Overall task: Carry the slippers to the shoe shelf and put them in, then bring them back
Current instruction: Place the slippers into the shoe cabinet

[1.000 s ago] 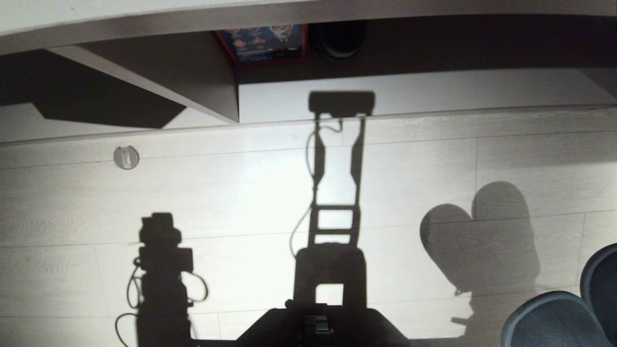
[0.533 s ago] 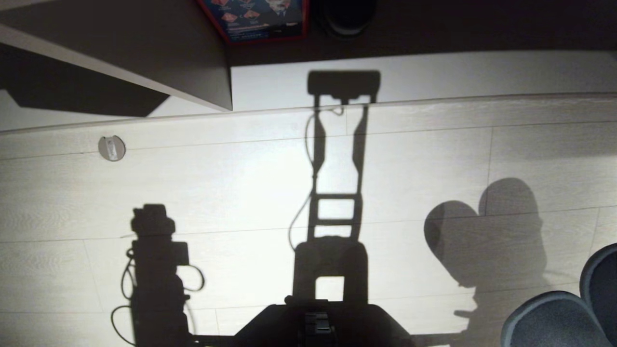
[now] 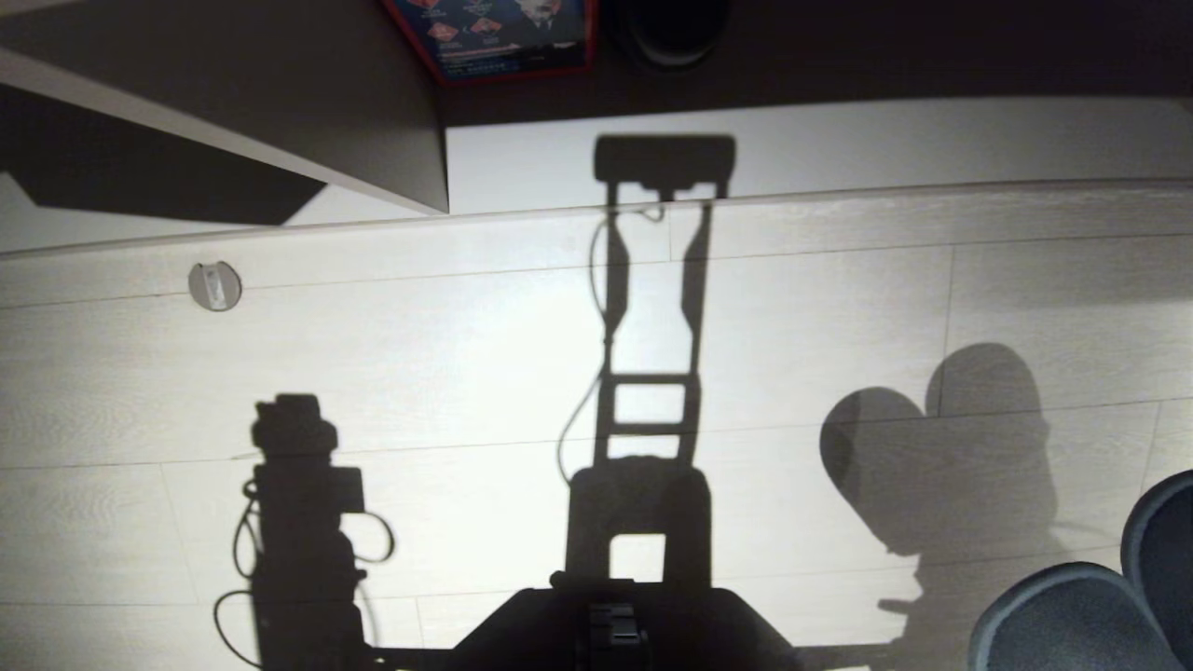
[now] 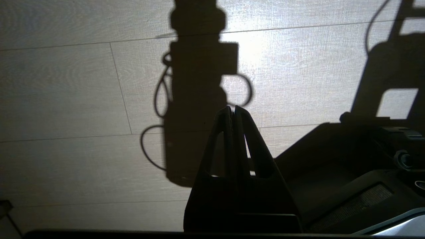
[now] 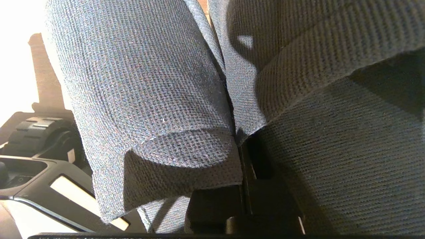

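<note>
right hand (image 5: 244,149) clamping slippers (image 5: 149,93), shoe shelf (image 3: 792,149) not empty

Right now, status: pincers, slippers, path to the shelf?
Right pincer shut on the slippers, both hanging. Left pincer shut, empty, over bare floor. Shoe shelf ahead, a red-edged box inside.

I see a pale wood-grain plank floor (image 3: 391,373), brightly lit from behind me, with hard dark shadows thrown across it. A small round metal disc (image 3: 215,286) sits in the floor at left. Beyond, a grey board (image 3: 280,102) slants over a dark recess holding a red-edged box (image 3: 494,37).
</note>
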`<state>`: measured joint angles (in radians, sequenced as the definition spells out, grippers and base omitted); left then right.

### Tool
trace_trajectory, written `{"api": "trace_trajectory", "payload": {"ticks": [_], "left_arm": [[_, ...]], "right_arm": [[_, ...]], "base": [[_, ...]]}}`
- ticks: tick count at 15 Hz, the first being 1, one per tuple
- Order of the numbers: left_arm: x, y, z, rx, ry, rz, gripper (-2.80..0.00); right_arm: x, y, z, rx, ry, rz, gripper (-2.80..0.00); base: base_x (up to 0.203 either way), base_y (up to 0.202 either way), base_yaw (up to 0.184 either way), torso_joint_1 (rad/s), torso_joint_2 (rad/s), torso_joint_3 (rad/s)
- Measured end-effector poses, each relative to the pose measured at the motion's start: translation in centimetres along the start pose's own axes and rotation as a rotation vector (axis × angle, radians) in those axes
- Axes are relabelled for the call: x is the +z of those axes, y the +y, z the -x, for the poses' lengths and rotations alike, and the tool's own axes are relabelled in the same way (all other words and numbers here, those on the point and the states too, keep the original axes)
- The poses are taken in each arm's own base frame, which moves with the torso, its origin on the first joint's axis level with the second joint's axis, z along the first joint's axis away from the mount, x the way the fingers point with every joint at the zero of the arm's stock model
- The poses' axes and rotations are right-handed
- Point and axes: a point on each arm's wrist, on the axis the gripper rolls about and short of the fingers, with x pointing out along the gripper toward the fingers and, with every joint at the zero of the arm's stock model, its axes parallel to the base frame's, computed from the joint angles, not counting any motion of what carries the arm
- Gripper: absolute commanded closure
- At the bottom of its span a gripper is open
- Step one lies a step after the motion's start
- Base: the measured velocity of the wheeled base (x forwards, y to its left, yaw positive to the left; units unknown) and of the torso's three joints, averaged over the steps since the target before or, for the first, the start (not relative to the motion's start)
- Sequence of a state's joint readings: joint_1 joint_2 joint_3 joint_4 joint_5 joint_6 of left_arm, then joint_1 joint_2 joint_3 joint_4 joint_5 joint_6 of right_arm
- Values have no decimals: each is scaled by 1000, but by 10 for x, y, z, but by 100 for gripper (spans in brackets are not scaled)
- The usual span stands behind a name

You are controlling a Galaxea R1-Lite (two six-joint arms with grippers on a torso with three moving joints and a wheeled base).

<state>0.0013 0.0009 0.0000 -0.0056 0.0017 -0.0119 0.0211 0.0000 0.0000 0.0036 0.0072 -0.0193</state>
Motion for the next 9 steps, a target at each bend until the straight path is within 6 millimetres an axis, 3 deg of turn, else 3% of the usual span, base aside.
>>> {"api": "trace_trajectory", "payload": {"ticks": [9], "left_arm": [[0, 0, 0, 1, 0, 0, 0]], "right_arm": [[0, 0, 0, 0, 1, 0, 0]], "base": [[0, 0, 0, 0, 0, 0]]}}
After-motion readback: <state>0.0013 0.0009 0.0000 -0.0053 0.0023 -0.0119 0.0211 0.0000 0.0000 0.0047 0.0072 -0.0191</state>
